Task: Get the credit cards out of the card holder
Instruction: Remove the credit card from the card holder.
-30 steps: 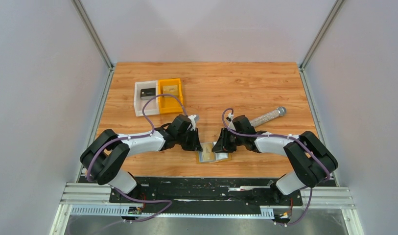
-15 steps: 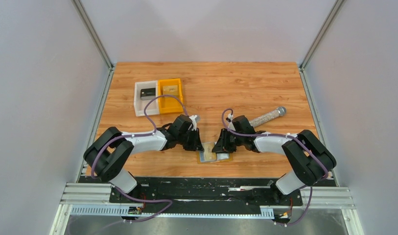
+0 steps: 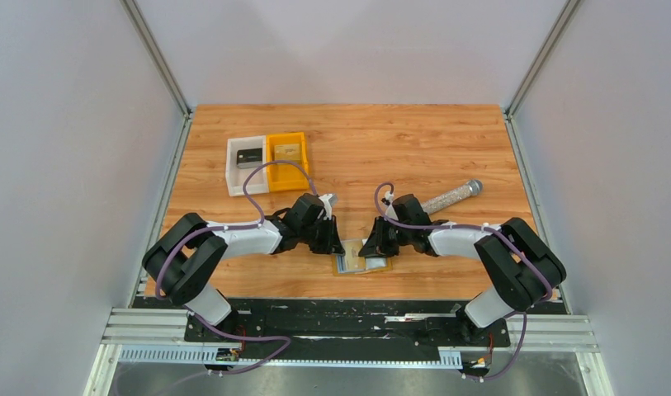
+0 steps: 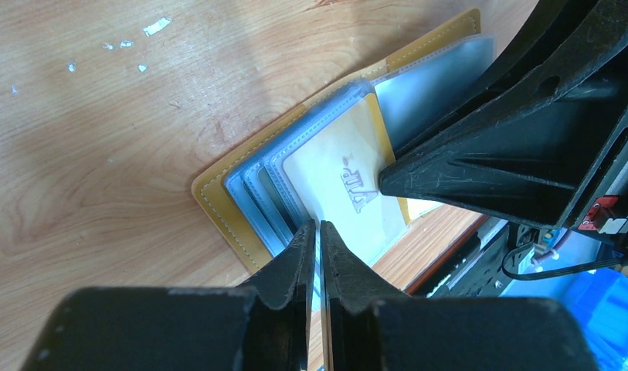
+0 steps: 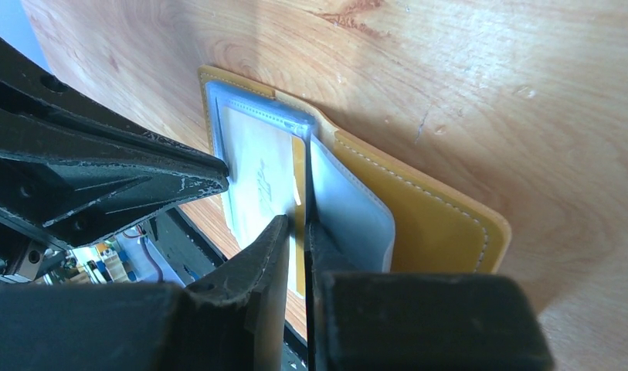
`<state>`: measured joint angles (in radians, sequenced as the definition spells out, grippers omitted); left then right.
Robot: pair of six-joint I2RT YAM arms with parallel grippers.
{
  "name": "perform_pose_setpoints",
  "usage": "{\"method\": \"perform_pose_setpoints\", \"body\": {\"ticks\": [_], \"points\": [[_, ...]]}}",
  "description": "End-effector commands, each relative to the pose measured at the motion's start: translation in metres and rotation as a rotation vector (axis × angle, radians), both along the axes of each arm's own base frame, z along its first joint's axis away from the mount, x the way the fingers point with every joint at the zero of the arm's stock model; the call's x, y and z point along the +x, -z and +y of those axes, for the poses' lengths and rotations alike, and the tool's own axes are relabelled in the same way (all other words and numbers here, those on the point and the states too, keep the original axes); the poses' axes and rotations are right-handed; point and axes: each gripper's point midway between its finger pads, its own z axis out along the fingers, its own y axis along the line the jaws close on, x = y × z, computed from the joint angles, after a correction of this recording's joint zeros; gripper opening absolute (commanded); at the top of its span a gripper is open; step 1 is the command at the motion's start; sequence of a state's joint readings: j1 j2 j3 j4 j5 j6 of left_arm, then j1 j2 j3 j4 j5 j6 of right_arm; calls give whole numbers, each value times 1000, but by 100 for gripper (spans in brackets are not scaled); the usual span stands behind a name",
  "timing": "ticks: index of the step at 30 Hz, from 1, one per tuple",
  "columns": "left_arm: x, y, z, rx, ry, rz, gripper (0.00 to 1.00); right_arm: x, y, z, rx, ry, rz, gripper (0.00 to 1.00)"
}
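Note:
The card holder (image 3: 361,259) lies open near the table's front edge, mustard-tan outside (image 5: 442,224) with light-blue clear sleeves (image 4: 256,185). A pale credit card (image 4: 345,182) marked "VIP", with a yellow stripe, sits in the top sleeve. My left gripper (image 4: 319,229) is shut on the near edge of a clear sleeve of the holder. My right gripper (image 5: 299,224) comes from the opposite side, its jaws closed to a thin slit on the card's yellow-striped edge (image 5: 297,174). In the top view the left gripper (image 3: 338,249) and the right gripper (image 3: 371,252) meet over the holder.
A white bin (image 3: 235,175) holding a black item and an orange bin (image 3: 287,157) stand at the back left. A glittery silver cylinder (image 3: 451,195) lies behind the right arm. The table's front edge and the black base rail (image 3: 348,318) are just below the holder.
The right gripper's jaws have closed onto the card's edge. The left gripper narrowed slightly. Both arms and the card holder stay in place.

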<state>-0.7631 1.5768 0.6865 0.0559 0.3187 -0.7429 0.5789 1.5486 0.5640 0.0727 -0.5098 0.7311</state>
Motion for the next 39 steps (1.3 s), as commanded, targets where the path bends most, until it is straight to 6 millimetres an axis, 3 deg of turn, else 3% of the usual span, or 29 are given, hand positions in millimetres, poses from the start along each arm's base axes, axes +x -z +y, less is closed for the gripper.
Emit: {"method": "perform_pose_setpoints", "body": {"ticks": [1,5,10,13,16,23,27,39], "points": [[-6,25,16,92,-11,20,14,6,-15,7,56,-28,-80,8],[-6,28,17,92,-12,22,14,6,-17,4,60,-17,-97,16],[-6,32,19,111,-11,22,14,6,-22,1,98,-17,-108,2],[-4,33,19,121,-11,21,13,5,-25,0,133,-26,-109,0],[-4,35,20,130,-10,22,11,4,-27,-3,152,-24,-114,9],[-6,40,22,144,-9,35,11,4,-27,-9,171,-21,-108,16],[-7,43,23,146,-11,41,11,3,-25,-13,189,-21,-101,1],[-10,51,30,175,-20,51,11,5,-24,-25,175,3,-98,0]]}}
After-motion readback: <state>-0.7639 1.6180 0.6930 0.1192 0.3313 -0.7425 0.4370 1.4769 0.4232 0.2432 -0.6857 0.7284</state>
